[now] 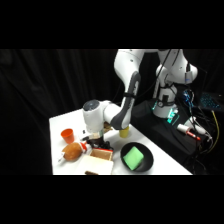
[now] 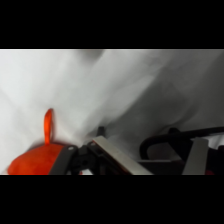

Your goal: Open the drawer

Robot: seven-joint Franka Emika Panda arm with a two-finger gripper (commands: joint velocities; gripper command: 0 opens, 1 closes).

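Drawer (image 1: pixel 101 155): small box near the tabletop's (image 1: pixel 165 159) front edge, left of middle, tan wooden inside showing, so seemingly pulled partly out already. How far out, hard to judge; handle not clearly visible under the arm.

Hand (image 1: pixel 95 139) down low, right at the drawer's far side; whether it is on the handle, cannot tell. Opening width and grip: cannot tell from either view; wrist view shows only dark linkage, a pale edge and an orange object.

Judged stage: drawer already open at least partly; what the hand is about to do, cannot tell. Left to do: perhaps a little more travel; beyond that, unclear.

Just left of the drawer, a round brownish object (image 1: pixel 73 151); behind that, an orange cup (image 1: pixel 67 134). Right of the drawer, a black plate (image 1: pixel 147 161) with a green sponge (image 1: pixel 133 159). Behind the arm, a yellow cup (image 1: pixel 124 132).
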